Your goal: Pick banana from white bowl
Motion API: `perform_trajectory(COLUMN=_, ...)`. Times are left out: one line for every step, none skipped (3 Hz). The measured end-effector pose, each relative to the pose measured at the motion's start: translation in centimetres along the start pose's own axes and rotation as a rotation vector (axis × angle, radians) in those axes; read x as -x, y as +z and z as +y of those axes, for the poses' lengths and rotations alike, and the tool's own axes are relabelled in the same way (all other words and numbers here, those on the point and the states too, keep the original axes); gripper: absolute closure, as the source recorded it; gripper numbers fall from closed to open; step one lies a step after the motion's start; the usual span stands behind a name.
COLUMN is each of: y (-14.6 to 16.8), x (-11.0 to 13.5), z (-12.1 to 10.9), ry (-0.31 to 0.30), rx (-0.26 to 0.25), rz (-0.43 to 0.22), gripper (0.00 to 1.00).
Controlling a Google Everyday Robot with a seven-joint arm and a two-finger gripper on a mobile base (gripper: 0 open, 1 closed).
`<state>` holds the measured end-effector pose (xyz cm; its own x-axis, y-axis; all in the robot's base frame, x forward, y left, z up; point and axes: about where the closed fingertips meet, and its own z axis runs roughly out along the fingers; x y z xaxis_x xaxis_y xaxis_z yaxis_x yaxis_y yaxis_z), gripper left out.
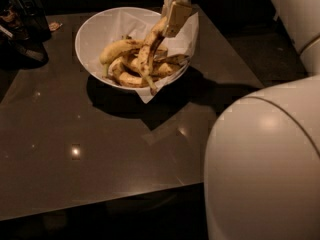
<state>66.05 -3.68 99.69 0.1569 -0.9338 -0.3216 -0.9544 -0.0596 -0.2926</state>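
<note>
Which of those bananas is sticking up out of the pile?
The long speckled banana: its top end is pinched in the tool above the bowl; the other bananas lie flat.

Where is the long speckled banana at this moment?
Upper middle of the camera view: the banana hangs nearly upright from the gripper over the right side of the white bowl, its lower end over the bowl's front rim.

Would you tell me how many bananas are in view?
5, perhaps more hidden: the banana held by the gripper above the white bowl; four other bananas inside: upper left, lower left, front, right.
</note>
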Motion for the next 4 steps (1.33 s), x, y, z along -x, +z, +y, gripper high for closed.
perform_trajectory(y=-0.1, x=0.9, z=-0.1, ry=-0.023, rx=0.003, rz=-0.044, gripper=1.00)
perform_trajectory(y=-0.6, x=2.3, z=1.1, ry=-0.075, rx=0.023, rz=-0.158, gripper=1.00)
perform_trajectory(y=-1.5, x=2.9, z=2.9, ry=-0.121, rx=0.044, rz=-0.250, gripper=1.00)
perform_trajectory(y=-1.3, x=3.1, z=2.6, ry=-0.120, rx=0.034, rz=-0.255, gripper=1.00)
